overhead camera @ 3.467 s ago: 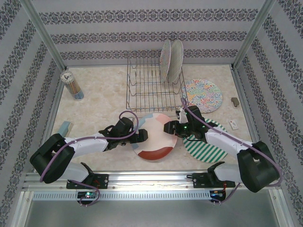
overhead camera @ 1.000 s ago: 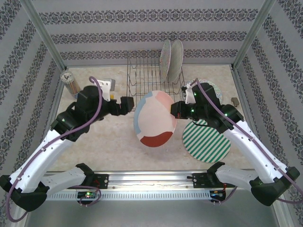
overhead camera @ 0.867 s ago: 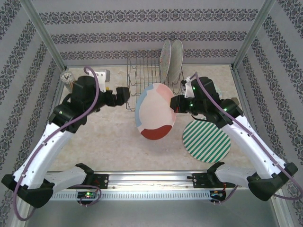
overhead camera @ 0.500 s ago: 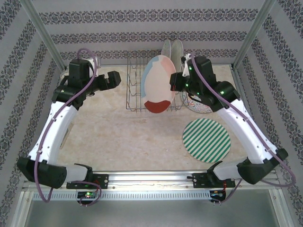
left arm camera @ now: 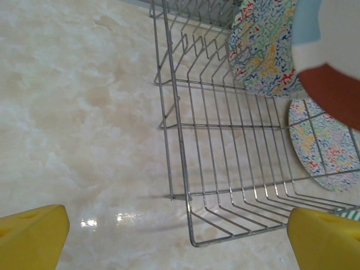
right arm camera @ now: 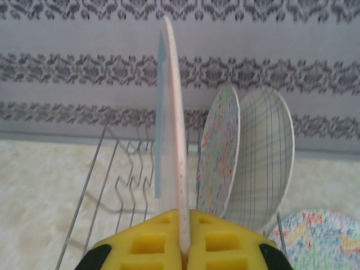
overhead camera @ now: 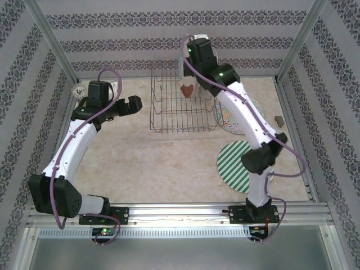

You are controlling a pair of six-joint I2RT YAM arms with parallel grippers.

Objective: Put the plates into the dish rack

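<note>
Its wrist camera shows the right claw (right arm camera: 184, 239) clenching the cream plate (right arm camera: 171, 112) edge-on beside the racked floral plate (right arm camera: 220, 152); overhead, the left claw (overhead camera: 134, 104) gapes empty beside the rack (overhead camera: 174, 109)

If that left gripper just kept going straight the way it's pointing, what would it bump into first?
Most likely the dish rack: the open left gripper faces its near wire side, nothing visible between, though depth is hard to judge.

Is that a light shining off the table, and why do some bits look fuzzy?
Left wrist view: yes, small bright glints on the glossy table; the cream plate at top right is blurred. Right wrist view: the yellow pads gripping that plate look soft.
</note>
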